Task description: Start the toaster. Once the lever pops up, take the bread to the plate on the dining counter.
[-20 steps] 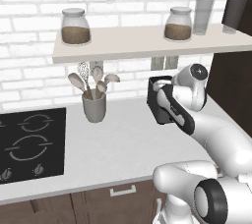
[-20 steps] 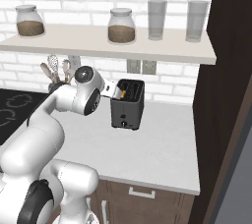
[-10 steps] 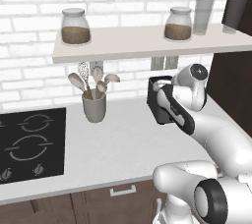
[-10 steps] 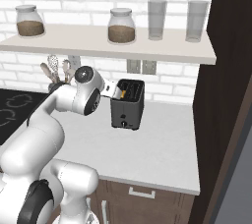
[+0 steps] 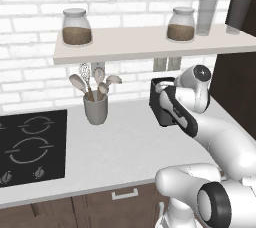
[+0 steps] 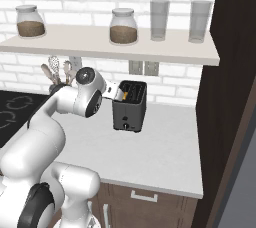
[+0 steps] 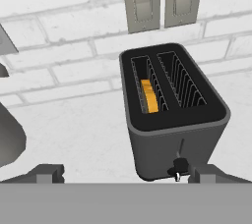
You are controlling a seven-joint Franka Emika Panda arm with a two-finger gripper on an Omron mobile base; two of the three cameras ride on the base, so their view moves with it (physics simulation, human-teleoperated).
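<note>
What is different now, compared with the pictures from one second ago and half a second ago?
Nothing visibly changed. The arm keeps the same pose in front of the toaster, the open tool is still empty, and the bread sits in the left slot as seen from the hand. The lever on the toaster front looks pressed down.

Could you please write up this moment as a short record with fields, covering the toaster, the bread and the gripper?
toaster: dark toaster upright on the white worktop, near the brick wall below two wall switches
bread: golden slice sunk in the left slot as the hand view shows it; the other slot has nothing in it
lever: small dark lever low on the front face
gripper: gripper open, above and in front of the toaster, holding nothing
nearby: grey utensil cup, black hob
</note>
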